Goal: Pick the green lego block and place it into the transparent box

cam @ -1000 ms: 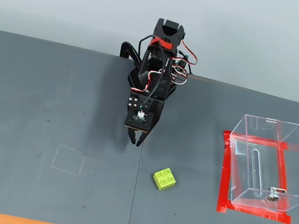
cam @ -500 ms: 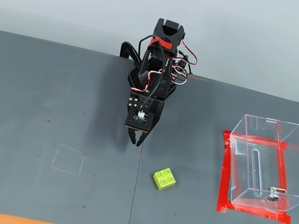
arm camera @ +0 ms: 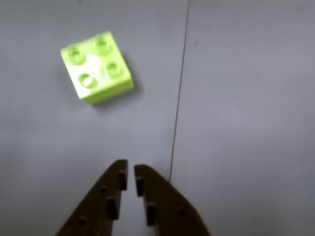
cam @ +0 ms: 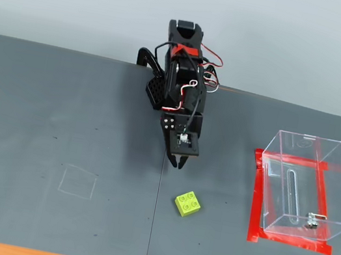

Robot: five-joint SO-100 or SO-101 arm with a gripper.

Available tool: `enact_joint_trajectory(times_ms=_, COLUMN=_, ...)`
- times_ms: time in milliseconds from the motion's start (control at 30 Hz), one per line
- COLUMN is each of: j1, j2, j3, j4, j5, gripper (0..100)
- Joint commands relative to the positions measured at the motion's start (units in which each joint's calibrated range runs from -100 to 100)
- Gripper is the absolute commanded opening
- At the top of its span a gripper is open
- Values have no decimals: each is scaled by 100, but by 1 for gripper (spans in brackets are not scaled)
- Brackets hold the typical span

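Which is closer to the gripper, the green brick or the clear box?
The green lego block, just below the gripper; the transparent box sits far right on red tape.

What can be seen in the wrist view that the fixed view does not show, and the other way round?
Only the wrist view shows the narrow gap between the gripper's fingers, nearly closed and empty. Only the fixed view shows the transparent box on its red tape frame, the arm's base and a faint square outline. Both show the green lego block lying on the grey mat near the mat seam.
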Motion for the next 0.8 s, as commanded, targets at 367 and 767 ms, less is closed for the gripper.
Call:
enact_joint_trajectory(times_ms=367, j1=-23, j2=3314, j3=-2934, j4=491, j5=728, gripper=21)
enact_joint_trajectory(times_ms=767, j1=-23, j2=5569, j3=-4598, j4=430, j5=1025, gripper=28)
